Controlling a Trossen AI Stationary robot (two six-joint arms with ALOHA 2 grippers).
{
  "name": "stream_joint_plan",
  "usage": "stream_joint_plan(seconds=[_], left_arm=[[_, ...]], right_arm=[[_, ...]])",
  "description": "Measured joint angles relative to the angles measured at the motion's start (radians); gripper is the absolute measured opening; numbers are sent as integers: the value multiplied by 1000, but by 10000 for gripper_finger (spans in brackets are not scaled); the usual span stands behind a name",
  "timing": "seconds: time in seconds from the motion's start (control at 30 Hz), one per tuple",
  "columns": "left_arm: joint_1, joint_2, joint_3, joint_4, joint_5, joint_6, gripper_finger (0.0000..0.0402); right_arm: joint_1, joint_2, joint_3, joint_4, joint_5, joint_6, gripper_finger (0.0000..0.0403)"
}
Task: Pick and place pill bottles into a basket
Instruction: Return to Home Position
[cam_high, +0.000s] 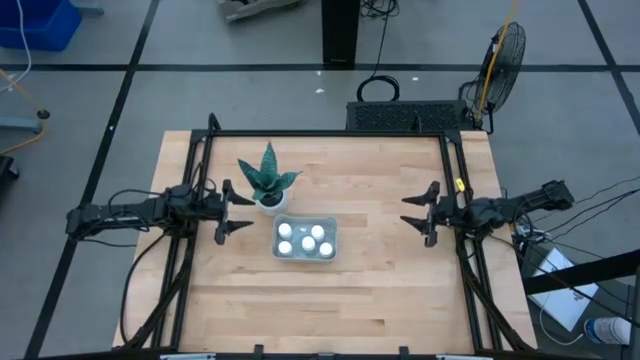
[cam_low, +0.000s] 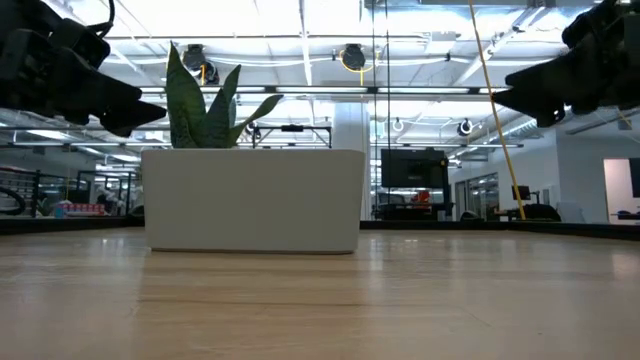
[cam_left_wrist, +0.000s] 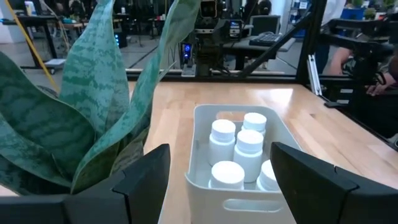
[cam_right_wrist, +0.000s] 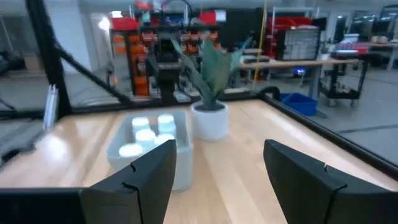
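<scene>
On the surface (cam_high: 400, 290), the basket (cam_high: 305, 219) holds all five pill bottles (cam_high: 307, 243). Left gripper (cam_high: 250, 213) and right gripper (cam_high: 404, 210) hover either side, fingers apart. Moving forward, the left could clip the nearby plant (cam_high: 268, 180).

pill bottles (cam_high: 306, 241): white
basket (cam_high: 276, 240): pale grey-blue
plant (cam_high: 266, 178): green, darker mottled bands
pot (cam_high: 271, 204): white
table (cam_high: 380, 290): light wood grain

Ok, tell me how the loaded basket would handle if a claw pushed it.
The basket looks like thin plastic on a smooth wooden table, so it would probably slide easily. The five pill bottles stand upright inside with gaps, so a jolt might topple them.
</scene>
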Motion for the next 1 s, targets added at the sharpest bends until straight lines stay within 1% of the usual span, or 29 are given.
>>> stream_joint_plan(seconds=[0.1,0.23,0.3,0.43,0.6,0.8,1.0], left_arm=[[0,0,-3,7,-1,4,285],[0,0,-3,7,-3,11,285],[0,0,-3,7,-3,21,285],[0,0,-3,6,-4,30,285],[0,0,-3,6,-4,29,285],[0,0,-3,6,-5,27,285],[0,0,-3,5,-5,25,285]], right_arm=[[-39,-1,-31,26,-94,22,235],[-89,-1,-32,27,-286,64,235],[-106,-1,-32,26,-336,64,235],[-139,-1,-33,14,-366,35,235],[-201,-1,-34,16,-460,46,235],[-274,-1,-35,19,-464,32,235],[-385,-1,-36,10,-463,18,235]])
